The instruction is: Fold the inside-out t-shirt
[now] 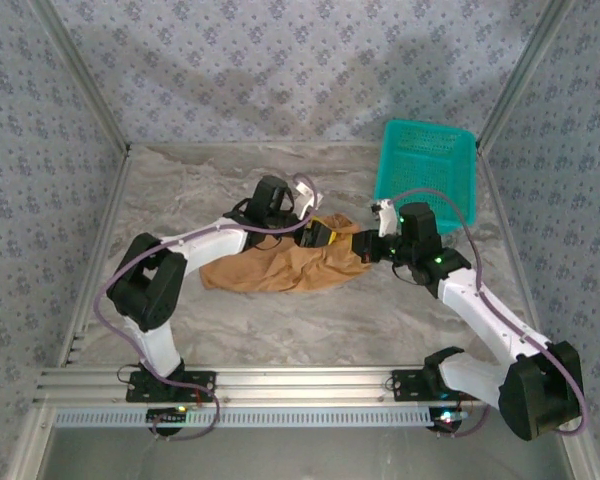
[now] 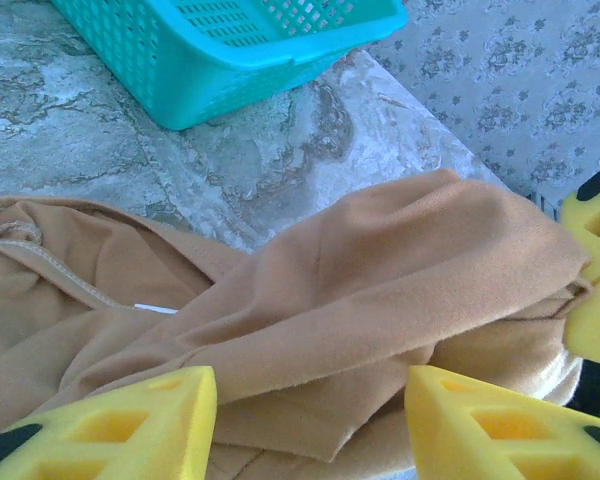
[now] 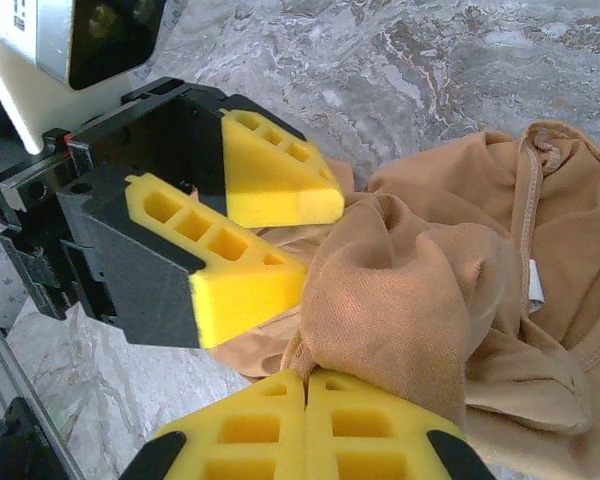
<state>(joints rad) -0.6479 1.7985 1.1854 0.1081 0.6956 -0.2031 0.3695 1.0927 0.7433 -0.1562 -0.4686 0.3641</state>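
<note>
The inside-out t-shirt [image 1: 280,265] lies bunched in the middle of the marble table, tan with a whitish label [image 3: 535,285] near its neck seam. My right gripper [image 3: 307,385] is shut, with a gathered lump of the shirt [image 3: 420,300] pinched at its fingertips. In the top view it [image 1: 365,246] sits at the shirt's right end. My left gripper [image 2: 312,410] is open, its yellow fingers [image 2: 120,430] apart over a fold of the shirt [image 2: 380,290]. It [image 1: 325,238] faces the right gripper closely, and the right gripper's fingers [image 2: 598,325] show at the edge of the left wrist view.
A teal plastic basket [image 1: 425,160] stands at the back right of the table, just beyond the shirt [image 2: 230,40]. Patterned walls and metal frame posts [image 1: 90,90] close in the table on three sides. Bare marble [image 1: 310,330] lies in front of the shirt.
</note>
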